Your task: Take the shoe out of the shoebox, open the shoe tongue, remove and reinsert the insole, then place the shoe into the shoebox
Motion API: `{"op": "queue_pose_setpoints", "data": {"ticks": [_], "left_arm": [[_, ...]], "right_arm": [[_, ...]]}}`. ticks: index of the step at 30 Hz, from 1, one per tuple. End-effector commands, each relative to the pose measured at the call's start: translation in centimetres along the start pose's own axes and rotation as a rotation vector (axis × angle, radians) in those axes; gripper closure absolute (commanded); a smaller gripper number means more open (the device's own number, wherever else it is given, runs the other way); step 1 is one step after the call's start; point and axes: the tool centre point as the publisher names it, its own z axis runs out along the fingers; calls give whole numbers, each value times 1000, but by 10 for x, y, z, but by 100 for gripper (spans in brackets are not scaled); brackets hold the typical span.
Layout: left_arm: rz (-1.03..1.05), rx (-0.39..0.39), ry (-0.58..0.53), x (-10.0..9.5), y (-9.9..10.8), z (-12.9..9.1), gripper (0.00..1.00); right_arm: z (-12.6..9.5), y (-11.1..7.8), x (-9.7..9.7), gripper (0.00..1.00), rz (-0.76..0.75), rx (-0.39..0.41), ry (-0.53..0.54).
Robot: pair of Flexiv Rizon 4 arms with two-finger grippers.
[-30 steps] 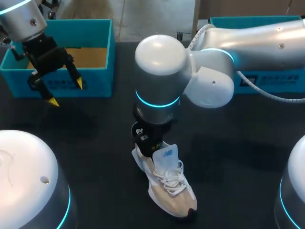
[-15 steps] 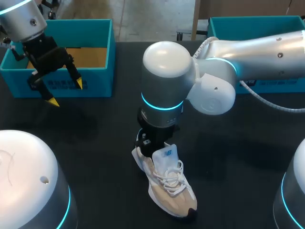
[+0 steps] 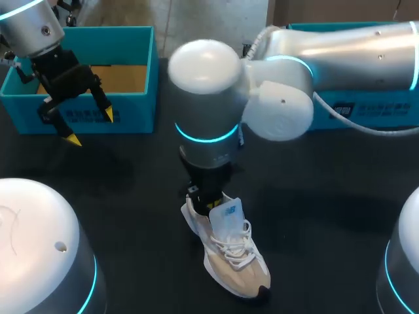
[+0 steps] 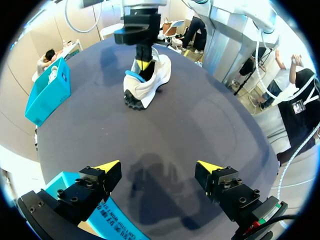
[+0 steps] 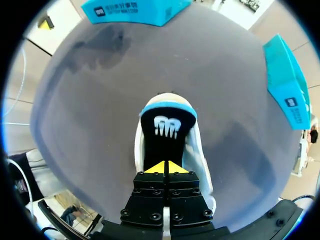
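Over the last second the right arm's big rounded joint has swung first toward the far box side and then back across and a little higher. The right gripper [image 5: 164, 167] below it has stayed planted in the heel opening of the shoe [image 3: 229, 255], so the arm is changing its angle over the shoe rather than leaving it. The shoe itself has not shifted on the table [image 3: 131, 196]. It lies directly under that hand, toe pointing away from it, with the tongue [image 3: 229, 212] standing up just ahead of the hand. Seen from the right wrist, the two yellow tips are pressed together with no gap, and the black insole [image 5: 166, 132] with its blue rim stands up just ahead of them, inside the shoe. Whether they pinch its edge or only press on it is not clear. This looks like the insole step, mid-way, probably seating it back in. The left gripper [image 3: 91, 128] has not moved. Its fingers are spread wide and hold nothing, and the shoebox [image 3: 141, 78] is just behind it, well apart from the shoe.
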Motion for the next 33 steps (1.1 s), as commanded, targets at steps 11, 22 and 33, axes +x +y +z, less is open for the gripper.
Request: {"op": "queue_pose_setpoints", "data": {"ticks": [11,22,33], "left_arm": [[0,-2,1,1,0,-1,0],[0,-2,1,1,0,-1,0],[0,-2,1,1,0,-1,0]], "right_arm": [[17,-6,-6,100,7,107,-31],[13,-25,-1,100,28,251,-66],[51,-32,-11,100,58,308,-27]]}}
